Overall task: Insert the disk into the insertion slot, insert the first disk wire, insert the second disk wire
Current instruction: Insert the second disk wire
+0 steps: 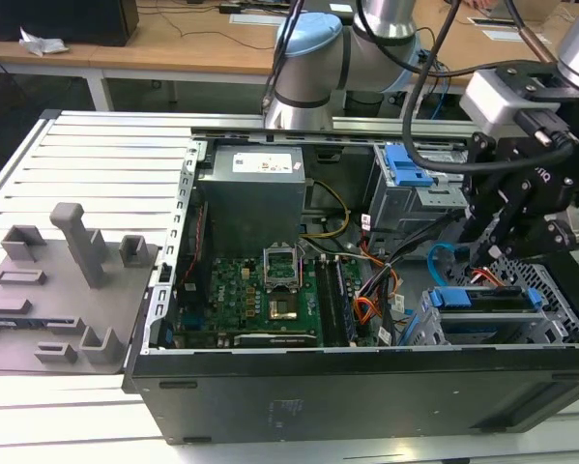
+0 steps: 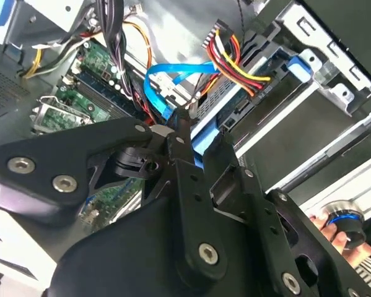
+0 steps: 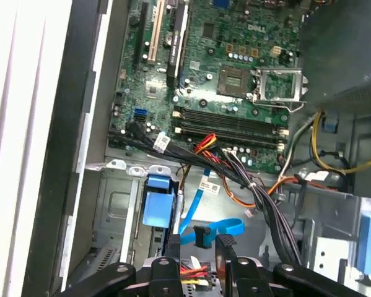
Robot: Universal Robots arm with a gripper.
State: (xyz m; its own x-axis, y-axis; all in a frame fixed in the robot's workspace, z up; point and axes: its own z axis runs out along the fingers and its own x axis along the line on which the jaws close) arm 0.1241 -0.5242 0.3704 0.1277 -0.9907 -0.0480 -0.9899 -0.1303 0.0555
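The gripper (image 3: 199, 246), jaws apart and holding nothing, hangs just beside the second disk wire (image 3: 231, 224); cables crowd closely around it.

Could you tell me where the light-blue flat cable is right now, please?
The light-blue cable loops inside the case on the exterior view's right, between the motherboard and the blue-framed disk.

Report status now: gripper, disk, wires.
Gripper at second disk wire plug. Disk sits in insertion slot. Orange-red-yellow wire bundle crowds beside.
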